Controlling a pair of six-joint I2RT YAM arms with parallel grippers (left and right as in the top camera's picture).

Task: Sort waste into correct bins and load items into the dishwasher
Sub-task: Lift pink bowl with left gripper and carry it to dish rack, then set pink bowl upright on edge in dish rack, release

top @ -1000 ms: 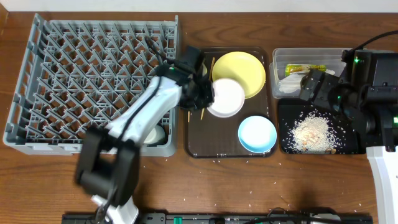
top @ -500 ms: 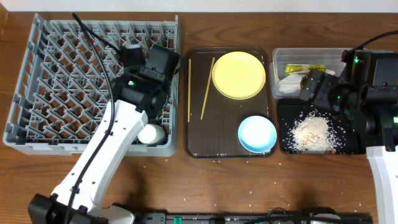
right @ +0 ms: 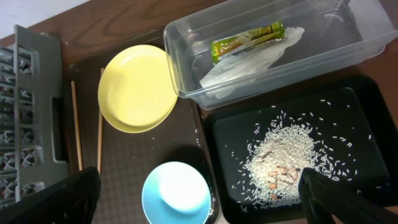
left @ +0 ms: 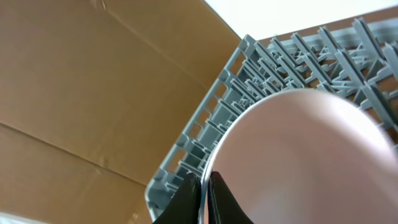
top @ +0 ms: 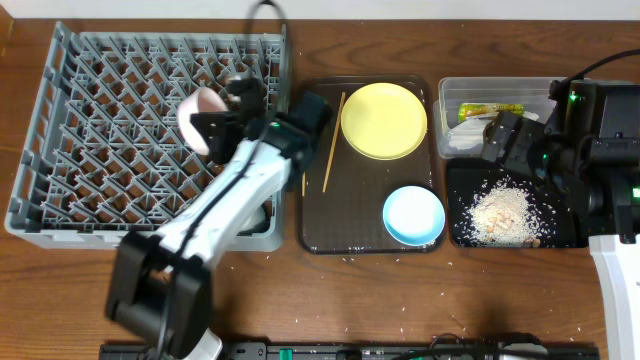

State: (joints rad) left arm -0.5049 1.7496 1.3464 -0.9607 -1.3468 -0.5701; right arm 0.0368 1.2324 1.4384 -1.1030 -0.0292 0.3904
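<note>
One white bowl (top: pixel 196 108) hangs tilted over the right part of the large square grey plastic dish rack (top: pixel 90 130) in the overhead view, its rim pinched by the left gripper (top: pixel 210 127). To load it well, I judge the bowl should go down on edge between two peg rows and be let go only once the lattice carries it. On the dark brown serving tray (top: pixel 320 225) lie the yellow plate (top: pixel 384 120), the light blue bowl (top: pixel 413 215) and two thin wooden chopsticks (top: pixel 333 140).

In the left wrist view the fingers are closed tight on the bowl's rim, with rack pegs beyond. The brown cardboard (left: pixel 93 93) behind bears no print.

In the right wrist view the right gripper (right: pixel 199 183) is spread wide and holds nothing. It is above the shallow glossy black rectangular tray (right: pixel 348 124) and its whitish rice scraps (right: pixel 280 158). The clear rectangular plastic tub (right: pixel 348 37) holds the yellow-green snack wrapper (right: pixel 247 38) and the crumpled white napkin (right: pixel 249 62). The wrapper's print is too small to read.
</note>
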